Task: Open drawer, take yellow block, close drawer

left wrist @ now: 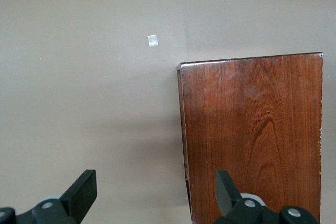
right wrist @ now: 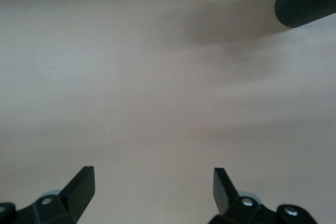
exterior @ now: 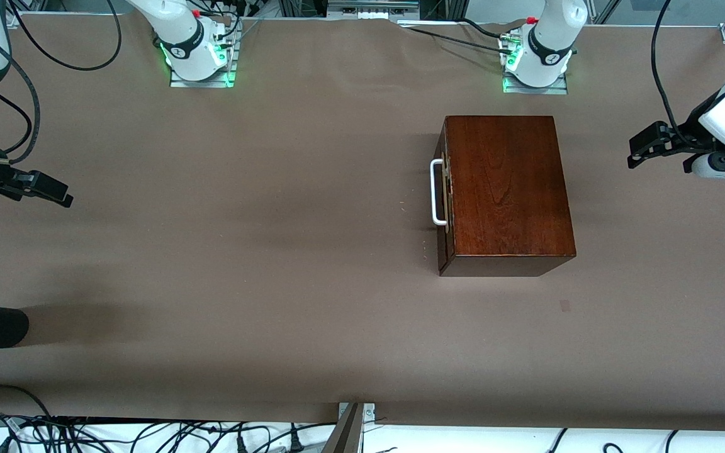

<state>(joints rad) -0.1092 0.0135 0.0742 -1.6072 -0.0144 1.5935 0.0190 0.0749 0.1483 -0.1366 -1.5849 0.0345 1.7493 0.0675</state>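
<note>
Both jaws stand apart: left gripper (exterior: 634, 153) and right gripper (exterior: 63, 194) hover at opposite bench ends. I see the drawer (exterior: 443, 204) shut, well apart from both.

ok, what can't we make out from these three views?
- yellow block: in no view; the drawer is shut inside the wooden box.
- Drawer front: front view shows it edge-on; only the white handle is clear.
- left gripper, right gripper: wrist views cut off everything below the fingers.
</note>
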